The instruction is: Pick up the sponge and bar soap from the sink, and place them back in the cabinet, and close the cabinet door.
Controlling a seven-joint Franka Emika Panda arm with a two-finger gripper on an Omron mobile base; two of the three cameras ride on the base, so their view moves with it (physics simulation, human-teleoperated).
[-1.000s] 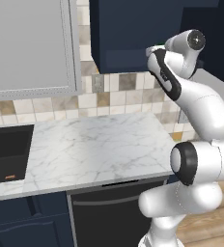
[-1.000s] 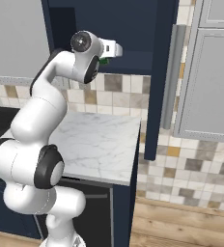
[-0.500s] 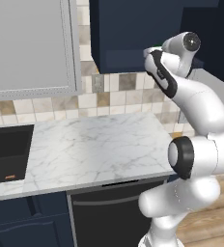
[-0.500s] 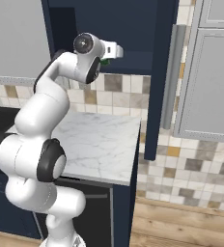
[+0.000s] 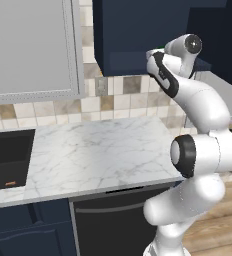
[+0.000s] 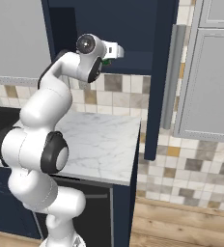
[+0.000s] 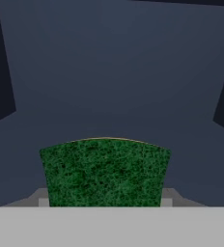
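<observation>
Arm [image 5: 203, 105]: glossy white rounded segments with dark grey-black joint bands and round end caps. Topmost joint cap is dark grey with a small light centre. Hand housing [image 6: 113, 50] is white and boxy.

marble counter [image 5: 98, 155], tiled backsplash [image 5: 123, 102], dishwasher [image 5: 113, 220]

The left base view looks from behind my arm, on its left side, forward and down over the marble counter [image 5: 98, 150], with the sink [image 5: 8, 157] at its left edge. The right base view looks from behind on my right side at the same counter [image 6: 109, 140] and at the open cabinet door [image 6: 160, 72]. Both share my arm, the counter and the tiled wall. The hand view looks along my fingers, very near, into the cabinet [image 7: 114, 72].
</observation>
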